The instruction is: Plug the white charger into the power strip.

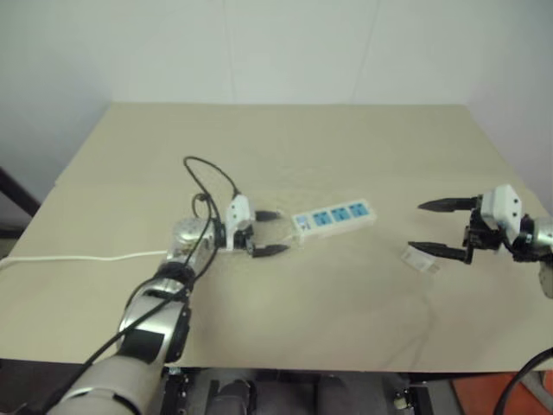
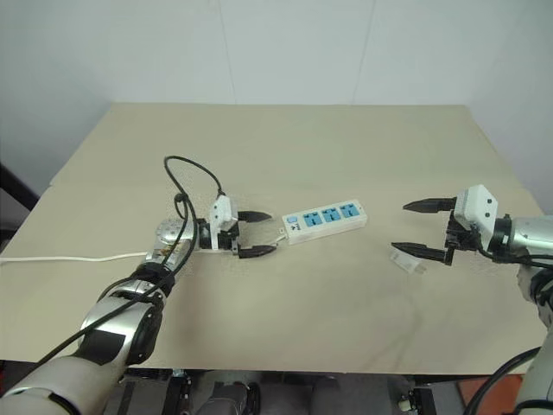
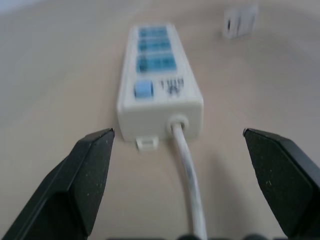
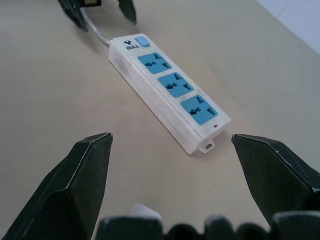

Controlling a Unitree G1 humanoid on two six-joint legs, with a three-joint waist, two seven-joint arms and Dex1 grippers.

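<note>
We have both grippers, left [image 2: 259, 233] and right [image 2: 416, 227], wide and empty; charger [image 2: 407, 261] lies beside strip [image 2: 324, 221], unplugged.

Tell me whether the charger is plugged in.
Out: the small white boxy charger lies on the table, apart from the long white power strip, whose blue sockets are empty.

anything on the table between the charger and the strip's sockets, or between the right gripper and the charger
Nothing visible. The charger lies on bare table right of the strip, with only tabletop between them. The open right gripper is just above the charger. The open left gripper sits at the strip's cord end, away from that path.
</note>
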